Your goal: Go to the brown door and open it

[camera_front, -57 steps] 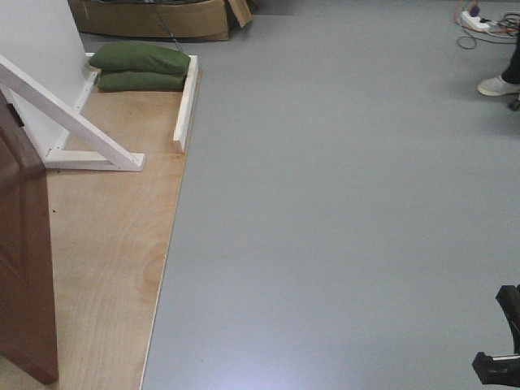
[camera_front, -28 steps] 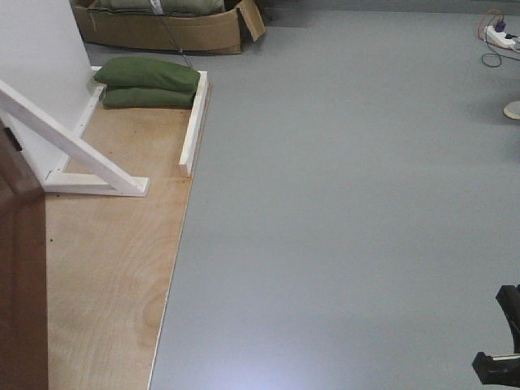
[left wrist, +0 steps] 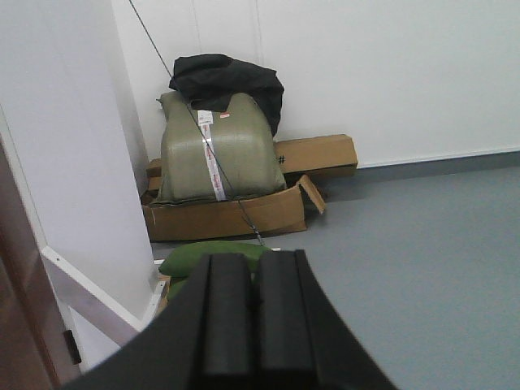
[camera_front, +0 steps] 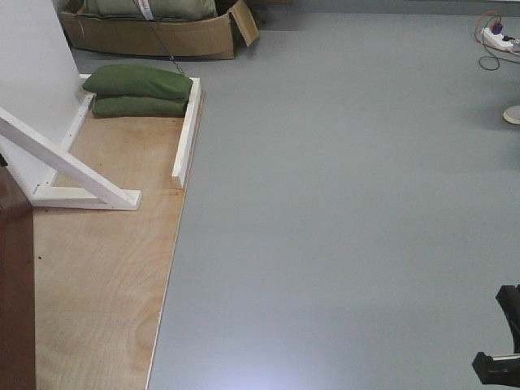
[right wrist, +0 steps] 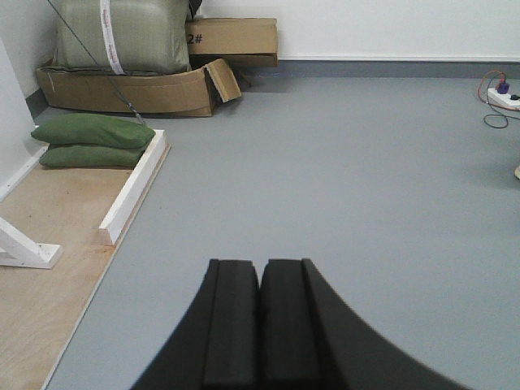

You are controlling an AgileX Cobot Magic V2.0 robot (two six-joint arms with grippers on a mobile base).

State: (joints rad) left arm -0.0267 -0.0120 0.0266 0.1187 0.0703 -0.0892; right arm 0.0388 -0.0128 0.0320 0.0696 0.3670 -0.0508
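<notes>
**Q:** Where is the door, and how does it stand?

**A:** The brown door (camera_front: 16, 292) is a narrow reddish strip at the far left edge of my front view. It stands upright on the plywood floor (camera_front: 106, 268), long axis vertical. My left wrist camera catches it at its left edge too. The handle is out of view, so I cannot tell which way it faces.

**Q:** Your grippers?

**A:** My left gripper (left wrist: 253, 325) and right gripper (right wrist: 260, 325) each have their fingers pressed together, with nothing between them.

**Q:** Any containers?

**A:** A cardboard box (camera_front: 154, 36) by the back wall holds a grey-green sack (left wrist: 215, 150), with a black cloth (left wrist: 227, 81) on top. Two green sandbags (camera_front: 138, 81) lie stacked on the plywood, inside the white rail (camera_front: 185, 130).

**Q:** Room to move?

**A:** The grey floor (camera_front: 349, 203) lies open right of the plywood edge. A white brace (camera_front: 65, 166) and a white panel (camera_front: 28, 65) stand just beyond the door.
</notes>
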